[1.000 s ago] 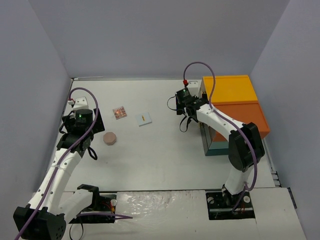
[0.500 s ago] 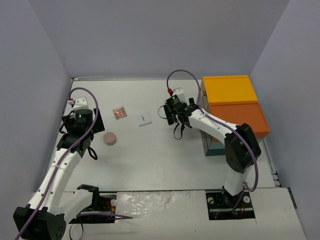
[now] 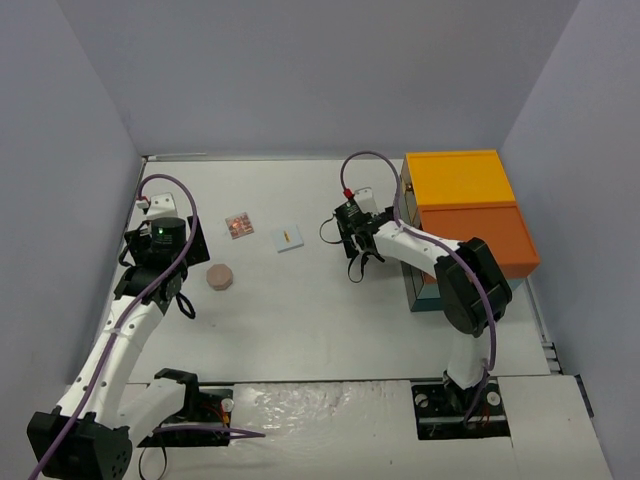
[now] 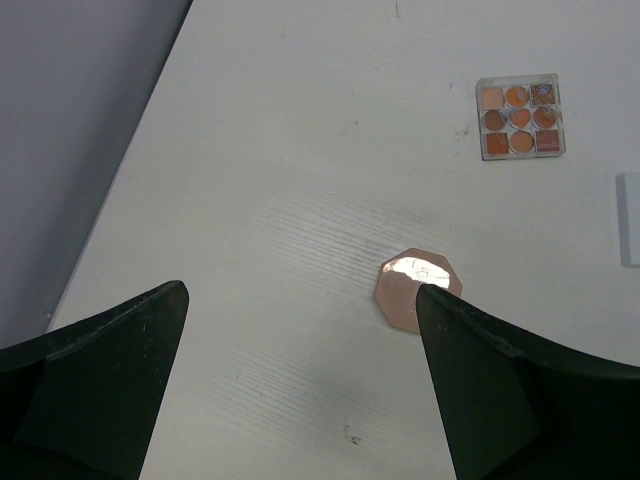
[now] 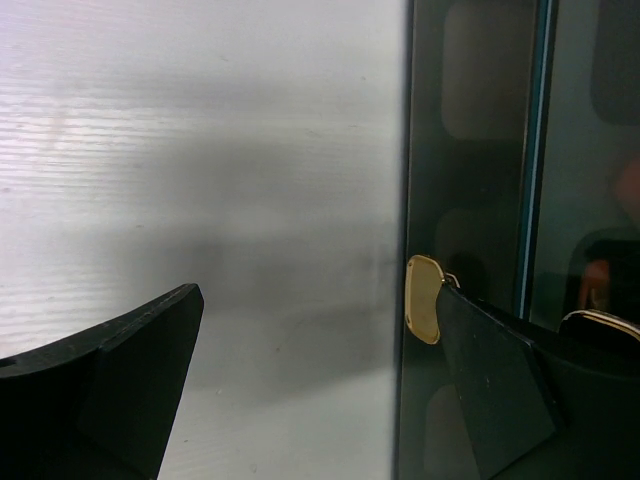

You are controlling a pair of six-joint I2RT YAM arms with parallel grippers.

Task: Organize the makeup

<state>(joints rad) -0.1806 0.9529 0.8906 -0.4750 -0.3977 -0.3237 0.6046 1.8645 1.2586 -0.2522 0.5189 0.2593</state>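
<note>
The left hand (image 4: pixel 300 292) hangs over the left side of the counter (image 3: pixel 300 320), its fingers spread wide with nothing between them. Just ahead of it a peach compact (image 4: pixel 418 290) with many flat sides lies flat on the counter, near the left edge. Farther toward the far edge sits a small palette (image 4: pixel 520 117) of orange and brown squares, and to its right, nearer the middle, a white card (image 3: pixel 289 238). The right hand (image 5: pixel 320 295) is also spread open and empty, close beside the dark side wall of the large orange box (image 3: pixel 470 215) at the right edge, by a small gold clasp (image 5: pixel 423 298).
</note>
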